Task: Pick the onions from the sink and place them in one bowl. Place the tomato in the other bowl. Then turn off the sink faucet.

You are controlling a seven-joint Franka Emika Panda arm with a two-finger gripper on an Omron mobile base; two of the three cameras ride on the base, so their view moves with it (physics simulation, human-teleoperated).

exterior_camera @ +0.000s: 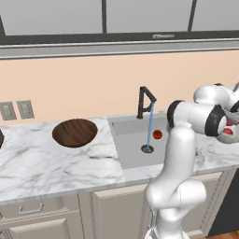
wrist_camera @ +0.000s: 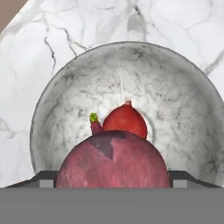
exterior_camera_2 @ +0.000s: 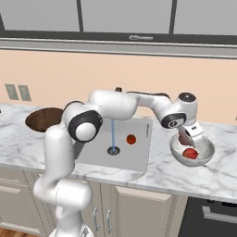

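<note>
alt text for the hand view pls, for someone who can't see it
A mauve onion held in the pincer hangs over a pale grey bowl on a marble counter. A deep red onion already lies in the bowl.

White marble tabletop shot through with grey veins. On it, a dark brown wooden bowl with streaky grain. Grey steel sink, black faucet, a thin blue stream of water running. Glossy orange-red tomato in the basin. Pale grey-white bowl, faintly mottled like stone, holds a deep red onion; over it, a dull mauve-pink onion with a darker patch. Peach wall, cream cabinets.
</note>
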